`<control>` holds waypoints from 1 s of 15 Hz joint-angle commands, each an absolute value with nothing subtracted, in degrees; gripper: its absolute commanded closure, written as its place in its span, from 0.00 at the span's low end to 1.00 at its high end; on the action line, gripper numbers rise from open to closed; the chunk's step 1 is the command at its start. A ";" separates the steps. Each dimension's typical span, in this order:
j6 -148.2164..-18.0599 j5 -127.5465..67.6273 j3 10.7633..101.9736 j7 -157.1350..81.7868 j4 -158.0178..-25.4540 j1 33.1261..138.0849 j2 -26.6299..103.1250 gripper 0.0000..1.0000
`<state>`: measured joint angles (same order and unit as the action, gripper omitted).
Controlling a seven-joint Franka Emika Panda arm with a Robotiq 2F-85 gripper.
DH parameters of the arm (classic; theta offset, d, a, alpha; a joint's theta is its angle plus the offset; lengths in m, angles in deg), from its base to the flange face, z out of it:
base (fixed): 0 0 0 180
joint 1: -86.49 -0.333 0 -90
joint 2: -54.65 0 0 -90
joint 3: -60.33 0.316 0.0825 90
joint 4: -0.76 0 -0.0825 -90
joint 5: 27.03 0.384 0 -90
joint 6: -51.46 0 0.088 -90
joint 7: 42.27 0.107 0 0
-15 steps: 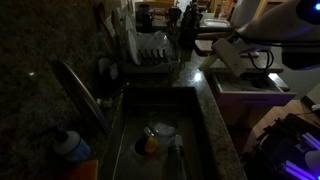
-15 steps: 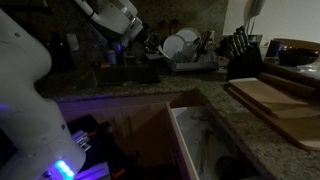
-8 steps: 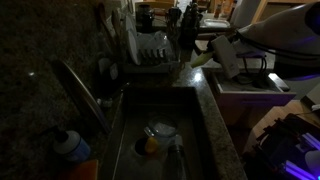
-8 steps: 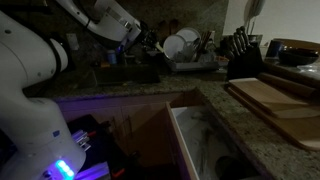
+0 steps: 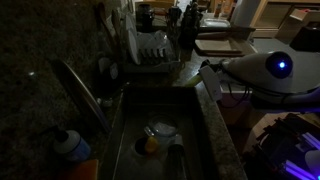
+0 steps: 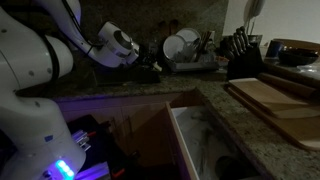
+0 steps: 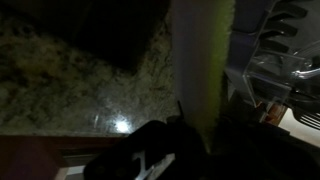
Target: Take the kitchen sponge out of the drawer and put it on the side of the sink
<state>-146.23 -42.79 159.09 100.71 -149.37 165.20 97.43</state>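
**Sponge out of drawer, at sink rim; release pending**

- The sink (image 5: 218, 135): dark basin with a speckled granite rim. I can make out no sponge lying on the rim.
- The drawer (image 6: 186, 140): pulled open, pale inside. No sponge visible in the part shown, but the light is poor.
- The gripper (image 5: 207, 74): low over the rim strip beside the basin, short of the dish rack (image 5: 150, 50).
- The kitchen sponge (image 7: 224, 55): in the wrist view, a yellow-green strip running up from the gripper, with granite below it. The fingers read as clamped on it, as far as the dim frames allow. I cannot tell whether it touches the stone.

Judgement: the removal is done and the carry is practically done. What is left is to seat the sponge on the rim, part the fingers and lift clear.
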 commanded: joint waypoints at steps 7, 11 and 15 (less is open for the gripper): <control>-146.74 -22.46 181.14 96.91 -149.81 178.60 100.10 0.97; -146.28 -20.56 180.42 96.39 -151.62 178.25 98.28 0.97; -146.25 -20.41 181.38 96.72 -150.72 179.03 94.14 0.97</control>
<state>-146.35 -21.64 177.54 98.38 -148.67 175.73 99.11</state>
